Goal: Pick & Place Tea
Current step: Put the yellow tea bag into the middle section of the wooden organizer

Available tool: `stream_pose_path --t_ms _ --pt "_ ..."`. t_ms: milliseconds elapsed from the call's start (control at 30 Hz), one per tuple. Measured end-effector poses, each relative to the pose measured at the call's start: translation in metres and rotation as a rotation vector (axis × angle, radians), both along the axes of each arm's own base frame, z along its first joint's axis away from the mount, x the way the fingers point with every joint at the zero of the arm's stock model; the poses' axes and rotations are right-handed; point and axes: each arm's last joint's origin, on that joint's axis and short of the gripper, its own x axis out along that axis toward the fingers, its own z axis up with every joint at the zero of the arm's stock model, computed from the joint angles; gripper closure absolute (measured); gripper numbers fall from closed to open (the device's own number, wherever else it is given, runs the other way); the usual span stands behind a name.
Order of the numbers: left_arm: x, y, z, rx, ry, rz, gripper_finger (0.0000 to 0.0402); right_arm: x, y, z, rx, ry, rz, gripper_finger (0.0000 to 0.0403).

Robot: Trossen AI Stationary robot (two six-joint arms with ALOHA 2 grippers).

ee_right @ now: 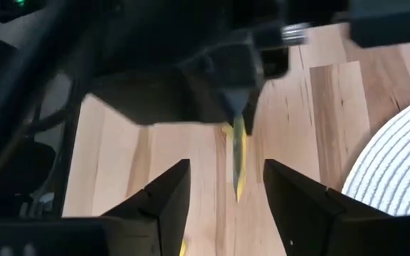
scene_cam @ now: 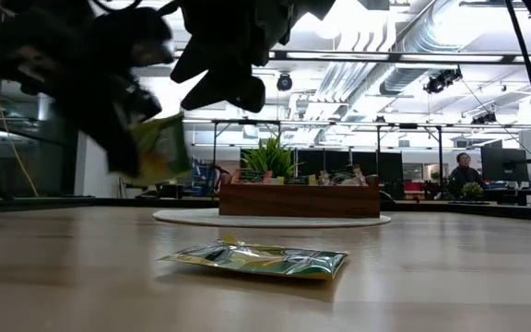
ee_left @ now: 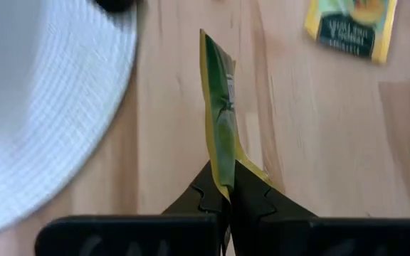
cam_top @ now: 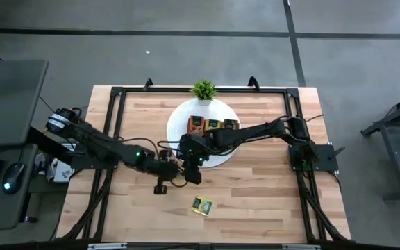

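Nearest the low camera, one green-yellow sachet [scene_cam: 256,260] lies flat on the wooden table [cam_top: 269,201], around 6 o'clock of the white round mat [cam_top: 179,121], well apart from both arms.

From the left side, the left gripper [ee_left: 225,186] is pinched tight on one edge of a second green-yellow sachet [ee_left: 219,114], holding it above the boards just off the mat's 7 o'clock edge. Facing it, the right gripper [ee_right: 226,188] has its fingers [ee_right: 166,192] partly open, still short of that held sachet, apparently for a handover. To do this well, the right fingers should likely close squarely on the free half before the left lets go.

On the mat, the wooden tray [cam_top: 214,126] sits toward 12 o'clock, with the potted plant [cam_top: 203,89] beyond it.
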Motion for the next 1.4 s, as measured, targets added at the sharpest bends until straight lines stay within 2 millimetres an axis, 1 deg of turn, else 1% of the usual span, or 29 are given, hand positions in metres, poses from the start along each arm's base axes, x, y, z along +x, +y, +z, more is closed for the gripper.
stream_pose_path --t_ms 300,567,667,900,1033,1200,1400 --pt "0.018 0.018 0.022 0.039 -0.055 0.014 0.0401 0.002 0.0 0.003 -0.019 -0.045 0.008 0.0226" --pt "0.021 0.02 0.026 0.044 -0.067 0.016 0.0401 0.0 -0.002 0.002 -0.042 -0.023 0.0 0.0228" --pt "0.021 0.02 0.026 0.041 -0.069 0.02 0.0401 -0.001 -0.003 0.001 -0.055 -0.009 0.001 0.0239" --pt "0.021 0.021 0.026 0.037 -0.069 0.04 0.0401 -0.001 -0.004 0.0 -0.088 0.002 -0.016 0.0286" --pt "0.021 0.021 0.026 0.037 -0.068 0.041 0.0401 -0.003 -0.008 -0.002 -0.11 0.027 -0.036 0.03" --pt "0.021 0.021 0.026 0.038 -0.068 0.044 0.0401 -0.003 -0.014 -0.002 -0.1 0.041 -0.059 0.0296" --pt "0.021 0.021 0.026 0.041 -0.066 0.042 0.0401 -0.005 -0.016 -0.004 -0.08 0.073 -0.062 0.0274"
